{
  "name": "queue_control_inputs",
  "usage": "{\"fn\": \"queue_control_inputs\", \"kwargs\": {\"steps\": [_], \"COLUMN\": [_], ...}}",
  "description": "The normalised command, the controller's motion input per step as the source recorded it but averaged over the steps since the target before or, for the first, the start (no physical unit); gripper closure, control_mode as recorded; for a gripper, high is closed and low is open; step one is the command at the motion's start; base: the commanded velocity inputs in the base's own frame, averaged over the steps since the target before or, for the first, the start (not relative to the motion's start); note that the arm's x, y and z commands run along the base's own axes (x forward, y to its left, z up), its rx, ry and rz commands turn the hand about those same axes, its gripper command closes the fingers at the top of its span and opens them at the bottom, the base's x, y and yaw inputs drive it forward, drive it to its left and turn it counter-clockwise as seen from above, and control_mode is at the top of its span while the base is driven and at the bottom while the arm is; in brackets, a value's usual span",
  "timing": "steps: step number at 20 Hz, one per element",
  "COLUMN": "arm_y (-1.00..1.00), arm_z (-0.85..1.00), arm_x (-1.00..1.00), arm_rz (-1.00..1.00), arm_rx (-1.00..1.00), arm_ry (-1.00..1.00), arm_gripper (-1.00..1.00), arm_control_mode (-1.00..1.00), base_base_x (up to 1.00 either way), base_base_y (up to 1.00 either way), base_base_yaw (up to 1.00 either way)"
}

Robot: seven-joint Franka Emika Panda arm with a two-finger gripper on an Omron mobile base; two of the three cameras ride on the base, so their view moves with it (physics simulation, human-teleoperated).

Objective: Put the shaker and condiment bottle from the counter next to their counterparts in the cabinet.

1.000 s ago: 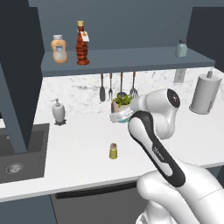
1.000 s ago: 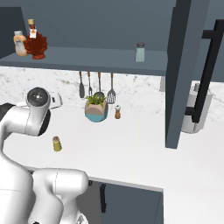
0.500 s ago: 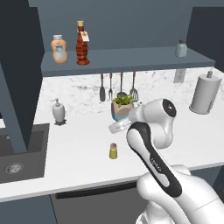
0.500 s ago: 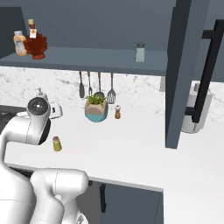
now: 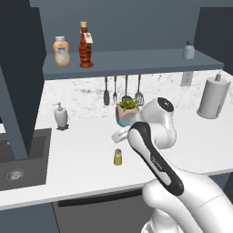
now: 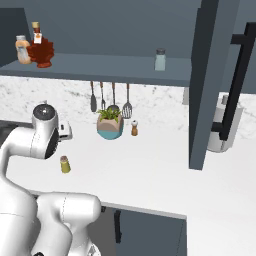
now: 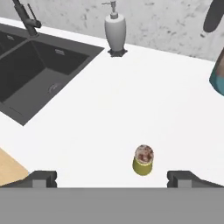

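Your gripper (image 7: 111, 177) has swung down and to the left over the last second, from beside the plant pot to a spot low over the counter (image 5: 86, 159), and its jaws are spread fully wide with nothing between them. In the hand view the two fingertips (image 7: 41, 178) frame the bottom edge, and the shaker (image 7: 143, 160) stands upright on the white surface between them, a little toward the right finger rather than centred.

That shift tells you the reach for the shaker is under way. The shaker (image 5: 118, 157) itself has not moved: it stands alone on the counter in front of the plant pot (image 5: 126, 112), just below the wrist. The condiment bottle (image 5: 84, 45) already stands on the open shelf of the cabinet (image 5: 136, 61), right beside the squat orange bottle (image 5: 61, 51), so that half of the job looks done.

What remains is this shaker. Its partner, the pale grey-green shaker (image 5: 189, 50), sits well apart at the far right end of the shelf. You probably need a small sideways correction to centre the cap before you descend and close.
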Motion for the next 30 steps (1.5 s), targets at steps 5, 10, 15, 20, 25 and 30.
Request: {"fn": "queue_control_inputs", "kwargs": {"steps": [5, 10, 15, 20, 25, 30], "arm_y": [0.0, 0.0, 0.0, -0.01, -0.03, -0.01], "arm_z": [-0.03, -0.22, -0.56, -0.64, -0.4, -0.05], "arm_x": [-0.08, -0.23, -0.23, -0.13, -0.07, 0.0], "arm_rz": [0.0, -0.02, -0.04, -0.06, -0.06, -0.06], "arm_rx": [0.0, 0.0, -0.08, -0.1, -0.02, 0.0], "arm_ry": [0.12, 0.0, -0.2, -0.25, -0.16, -0.04], "arm_gripper": [-1.0, -1.0, -1.0, -1.0, -1.0, -1.0], "arm_control_mode": [-1.0, -1.0, -1.0, -1.0, -1.0, -1.0], "base_base_x": [0.0, 0.0, 0.0, 0.0, 0.0, 0.0], "base_base_y": [0.0, 0.0, 0.0, 0.0, 0.0, 0.0], "base_base_yaw": [0.0, 0.0, 0.0, 0.0, 0.0, 0.0]}}
